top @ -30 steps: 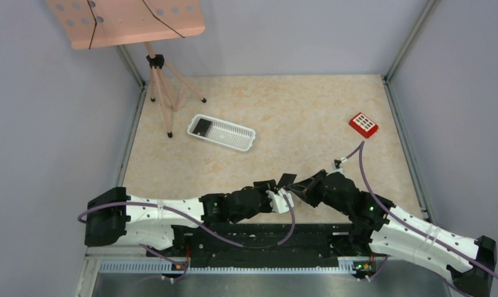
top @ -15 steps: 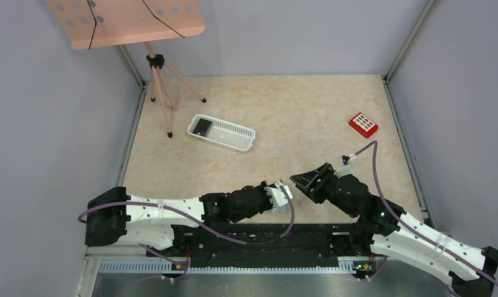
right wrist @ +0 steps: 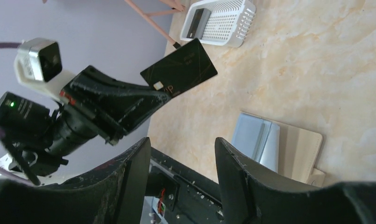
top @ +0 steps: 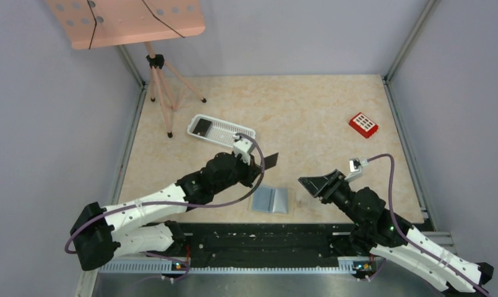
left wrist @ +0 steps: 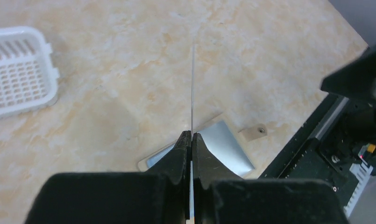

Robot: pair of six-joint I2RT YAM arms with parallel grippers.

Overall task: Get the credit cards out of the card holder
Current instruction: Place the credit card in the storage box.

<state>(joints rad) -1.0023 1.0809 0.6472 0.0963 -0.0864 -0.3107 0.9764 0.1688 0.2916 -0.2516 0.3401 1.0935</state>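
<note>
1. Over the last second the two arms came apart. They had been bunched together over the holder (top: 271, 200). By this moment the left end effector (top: 258, 164) had lifted off to the holder's back-left, clamped tight on a dark card (top: 270, 161). The left wrist view showed that card edge-on between the closed fingers (left wrist: 182, 148).
2. The holder lay open and flat on the surface (top: 308, 117), free of both arms, with its blue-grey half and pale half side by side.
3. The right end effector (top: 309, 185) hovered just right of the holder with its fingers half open and nothing between them.
4. I judged that one card was out and ready to be dropped off. The likely spot was the white basket (top: 221, 132), back-left of the holder, where another dark card (top: 201, 127) already lay at the far end. Whether any cards were left in the holder's pockets could not be told.
5. A red box (top: 363, 124) sat well apart to the holder's back-right. A tripod stand (top: 163, 93) stood back-left of the holder, beyond the basket. A small tan tag (left wrist: 257, 131) lay just right of the holder.
6. Nothing lay between the held card and the basket. The left arm's purple cable (top: 259, 153) looped close by the card, and I judged it the only thing likely to snag.
</note>
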